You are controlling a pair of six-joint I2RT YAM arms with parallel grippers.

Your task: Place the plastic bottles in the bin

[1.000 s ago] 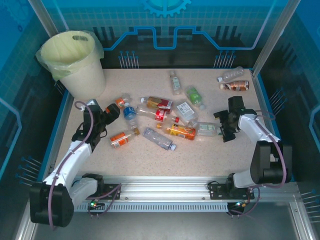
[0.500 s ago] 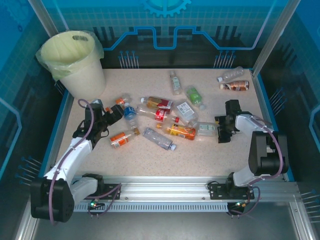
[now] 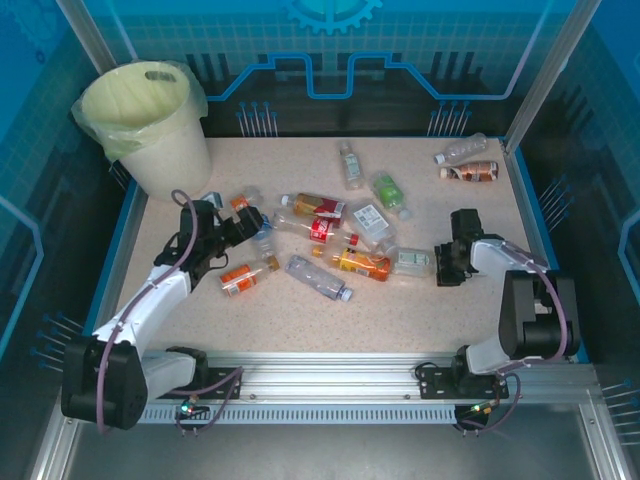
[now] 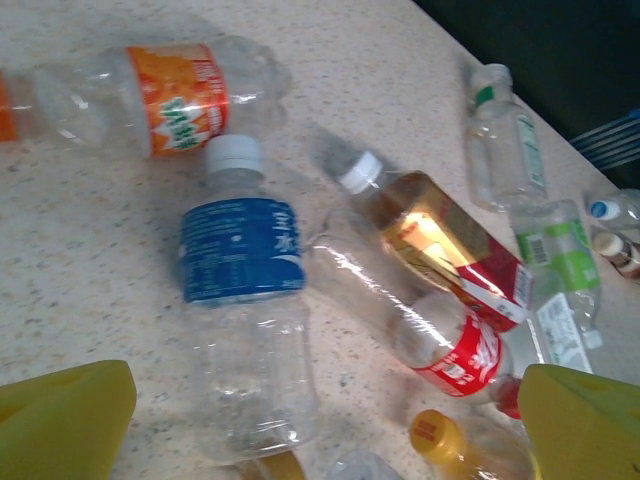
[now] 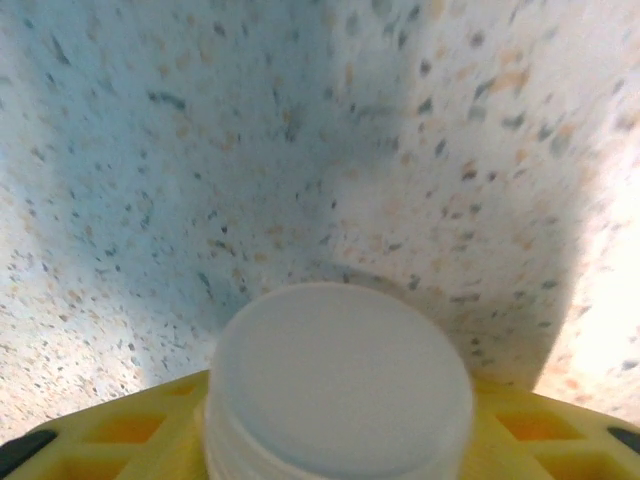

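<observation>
Several plastic bottles lie scattered over the speckled table. My left gripper (image 3: 240, 226) is open, its yellow fingers (image 4: 60, 420) wide apart and well above the blue-labelled bottle (image 4: 243, 300), which lies between them with its white cap pointing away. An orange-labelled bottle (image 4: 170, 95) and a red-labelled one (image 4: 455, 350) lie close by. My right gripper (image 3: 447, 265) is down at the table, closing on the white cap (image 5: 340, 380) of the white-labelled bottle (image 3: 412, 260), with yellow fingers (image 5: 120, 430) on both sides of the cap. The bin (image 3: 150, 130) stands at the far left corner.
Two more bottles (image 3: 465, 160) lie at the far right corner by the blue side wall (image 3: 528, 200). An orange-labelled bottle (image 3: 240, 277) and a clear one (image 3: 318, 277) lie nearer the front. Bare table runs along the near edge.
My right gripper has dropped toward the white-labelled bottle and is closing its jaws round the cap. The left gripper has moved right and forward, over the blue-labelled bottle, still open.
</observation>
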